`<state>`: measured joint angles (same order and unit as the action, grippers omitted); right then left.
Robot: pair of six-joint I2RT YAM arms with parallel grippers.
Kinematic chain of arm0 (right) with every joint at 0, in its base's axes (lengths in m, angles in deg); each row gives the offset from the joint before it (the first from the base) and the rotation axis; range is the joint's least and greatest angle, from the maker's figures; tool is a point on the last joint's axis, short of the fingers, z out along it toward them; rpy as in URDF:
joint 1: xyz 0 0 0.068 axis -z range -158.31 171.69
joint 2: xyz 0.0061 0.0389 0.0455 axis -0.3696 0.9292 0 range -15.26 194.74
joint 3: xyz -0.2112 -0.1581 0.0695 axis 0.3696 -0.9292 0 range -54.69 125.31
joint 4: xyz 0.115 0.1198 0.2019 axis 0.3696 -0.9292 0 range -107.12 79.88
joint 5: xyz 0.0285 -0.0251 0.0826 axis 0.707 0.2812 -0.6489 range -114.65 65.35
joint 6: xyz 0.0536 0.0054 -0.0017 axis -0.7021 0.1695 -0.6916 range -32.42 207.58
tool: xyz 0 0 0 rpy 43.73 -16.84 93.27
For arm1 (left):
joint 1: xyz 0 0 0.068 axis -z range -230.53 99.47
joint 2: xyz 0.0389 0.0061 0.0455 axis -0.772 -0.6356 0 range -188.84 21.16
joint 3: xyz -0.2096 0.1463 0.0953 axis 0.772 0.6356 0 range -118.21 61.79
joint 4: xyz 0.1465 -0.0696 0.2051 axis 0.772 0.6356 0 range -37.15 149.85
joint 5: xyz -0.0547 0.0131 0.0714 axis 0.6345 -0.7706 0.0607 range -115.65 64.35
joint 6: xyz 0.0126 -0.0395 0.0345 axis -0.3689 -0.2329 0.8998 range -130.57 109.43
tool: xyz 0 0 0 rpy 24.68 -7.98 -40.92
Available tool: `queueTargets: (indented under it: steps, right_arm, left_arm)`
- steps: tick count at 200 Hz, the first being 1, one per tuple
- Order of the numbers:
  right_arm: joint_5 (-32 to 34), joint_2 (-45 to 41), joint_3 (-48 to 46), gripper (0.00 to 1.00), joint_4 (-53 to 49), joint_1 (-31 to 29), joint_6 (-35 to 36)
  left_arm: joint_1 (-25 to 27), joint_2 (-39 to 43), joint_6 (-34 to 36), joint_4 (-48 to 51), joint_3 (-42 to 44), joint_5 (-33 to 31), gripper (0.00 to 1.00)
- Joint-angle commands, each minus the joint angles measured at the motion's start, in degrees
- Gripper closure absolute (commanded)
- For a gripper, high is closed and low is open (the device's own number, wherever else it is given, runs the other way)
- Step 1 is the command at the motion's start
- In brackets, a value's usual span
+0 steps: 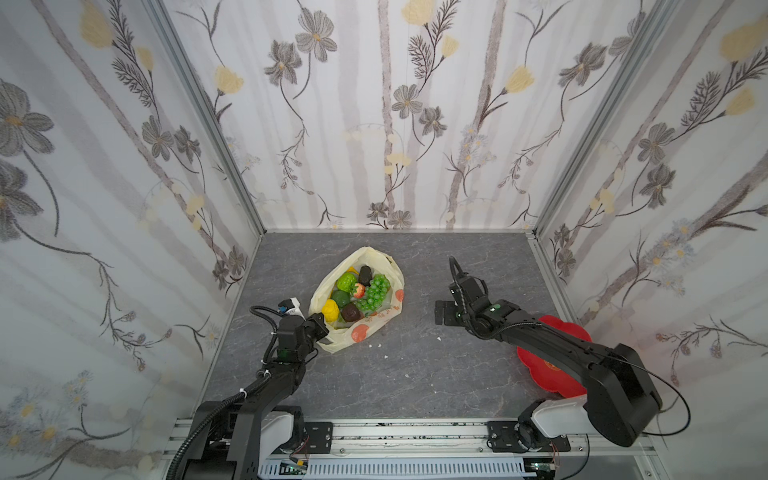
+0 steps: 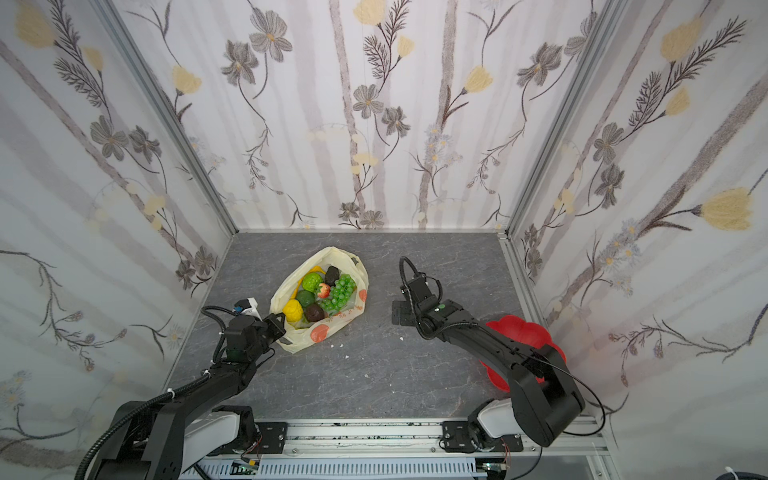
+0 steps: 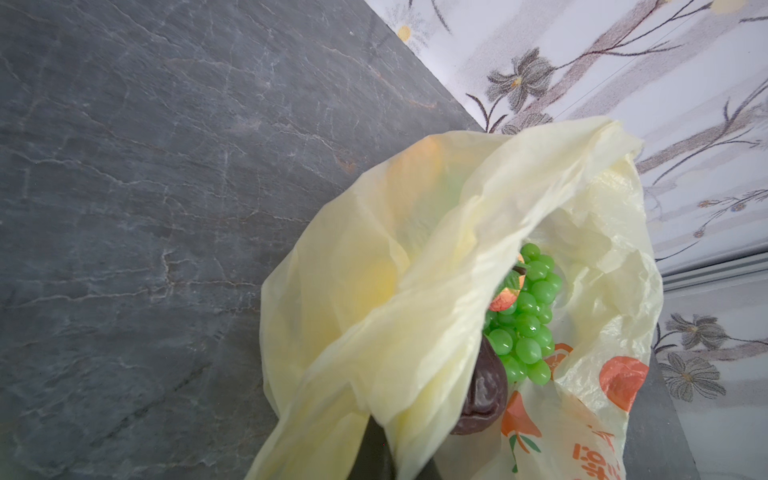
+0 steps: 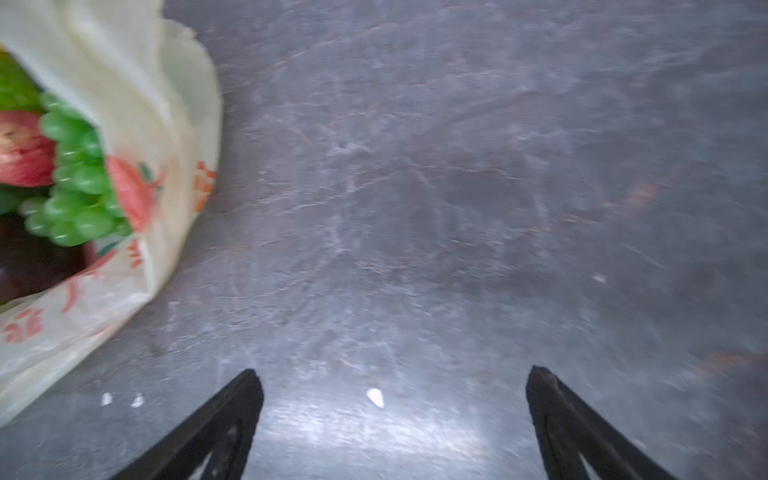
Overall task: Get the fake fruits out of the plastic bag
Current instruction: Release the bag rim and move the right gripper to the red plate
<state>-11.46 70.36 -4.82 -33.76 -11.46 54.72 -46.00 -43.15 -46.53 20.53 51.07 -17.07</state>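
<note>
The pale-yellow plastic bag [image 1: 365, 254] [image 2: 332, 252] lies open on the grey table, left of centre. Inside it sit fake fruits: a green grape bunch [image 1: 376, 295] [image 3: 528, 324] [image 4: 75, 199], a red fruit [image 1: 358, 289], a bumpy lime-green fruit [image 1: 346, 282], an avocado [image 1: 340, 298], a lemon [image 1: 329, 309] and a brown fruit [image 1: 351, 312] [image 3: 484, 390]. My left gripper [image 1: 322, 322] [image 3: 384, 453] is shut on the bag's near-left rim, its fingers mostly covered by plastic. My right gripper [image 1: 442, 311] [image 4: 392, 382] hangs open and empty over bare table to the right of the bag.
A red flower-shaped dish [image 1: 552, 332] [image 2: 519, 330] lies at the right, partly under my right arm. Small white crumbs [image 1: 378, 345] dot the table in front of the bag. Papered walls close in three sides; a metal rail [image 1: 415, 432] runs along the front.
</note>
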Motion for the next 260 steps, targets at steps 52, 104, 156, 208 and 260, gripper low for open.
queueTargets:
  steps: [52,104,156,208,260]
  right_arm:
    - [12.7,-16.4,-6.2,0.0,-11.6,14.2,-8.1]
    - [11.9,-22.7,-14.2,0.0,-9.8,25.5,-10.5]
    - [0.2,-24.7,-21.2,0.0,-2.5,34.8,-10.8]
    - [-4.1,-22.2,-25.5,0.0,3.8,36.2,-10.1]
    - [-8.3,-16.1,-27.3,0.0,7.1,36.4,-10.8]
  left_arm:
    - [0.3,0.0,1.1,-1.3,-0.8,-0.1,1.0]
    - [0.2,0.6,1.1,-1.1,-0.5,-0.9,1.0]
    - [0.2,0.8,0.9,-0.8,-0.5,-1.2,1.0]
    - [0.0,1.5,1.2,-0.3,-0.4,-2.0,1.0]
    - [-0.3,2.0,1.3,-0.1,-0.4,-2.3,1.0]
